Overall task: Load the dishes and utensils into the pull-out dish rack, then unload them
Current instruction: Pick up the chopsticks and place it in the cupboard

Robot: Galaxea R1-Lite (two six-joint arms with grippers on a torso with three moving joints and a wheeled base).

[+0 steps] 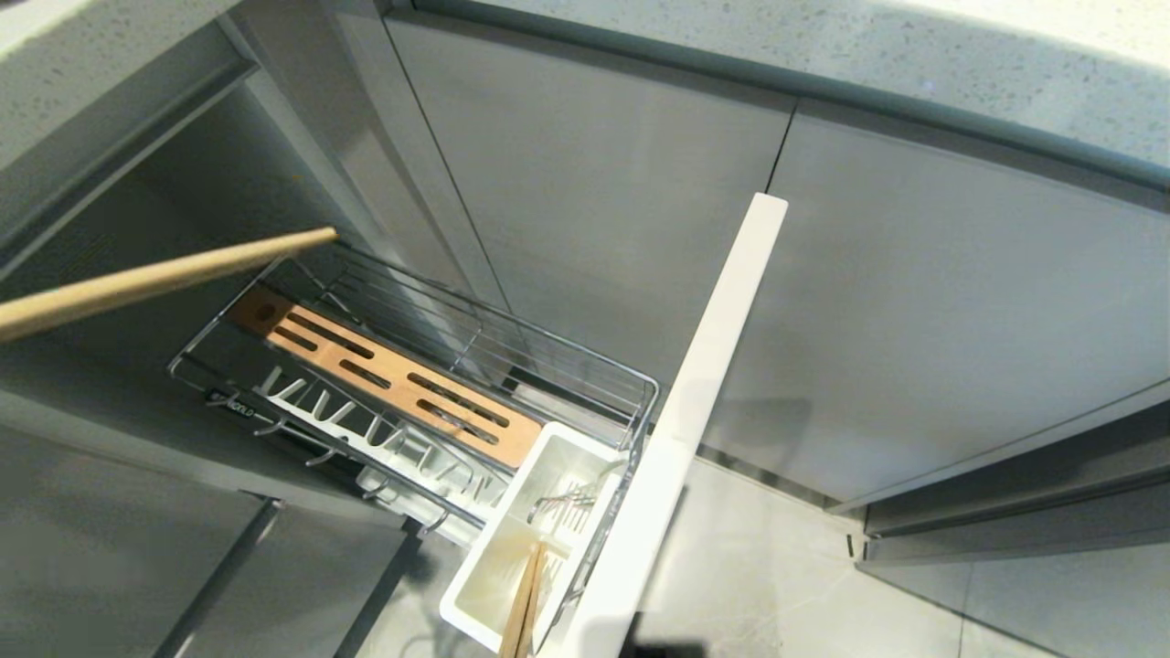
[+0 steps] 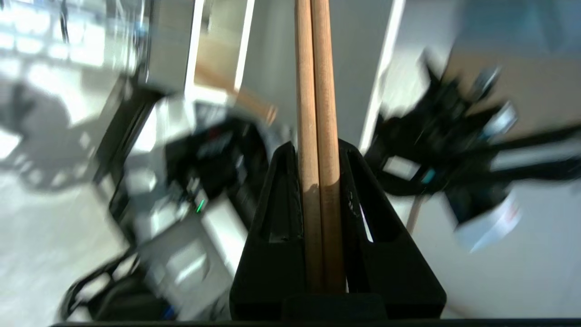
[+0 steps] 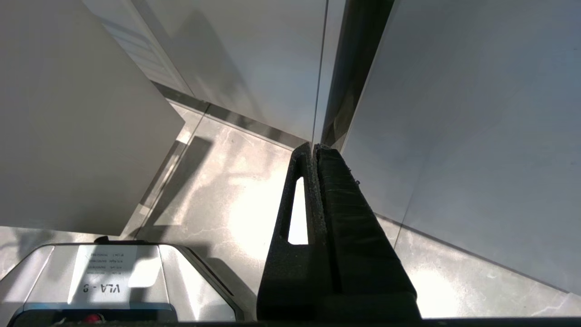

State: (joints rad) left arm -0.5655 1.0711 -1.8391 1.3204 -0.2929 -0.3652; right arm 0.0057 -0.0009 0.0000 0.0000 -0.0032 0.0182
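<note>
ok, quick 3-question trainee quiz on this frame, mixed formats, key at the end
1. True or false: the left gripper is shut on a pair of chopsticks.
2. What already stands in the white utensil tub of the pull-out dish rack? A) a plate B) chopsticks C) a bowl
3. Fill in: the right gripper is ____ and holds nothing.

Key: 1 true. 2 B, a second pair of chopsticks stands there; something metal lies beside it, too unclear to name. 3 shut.

The label on the robot's grey base reads "VLA - 9", seen upside down.
</note>
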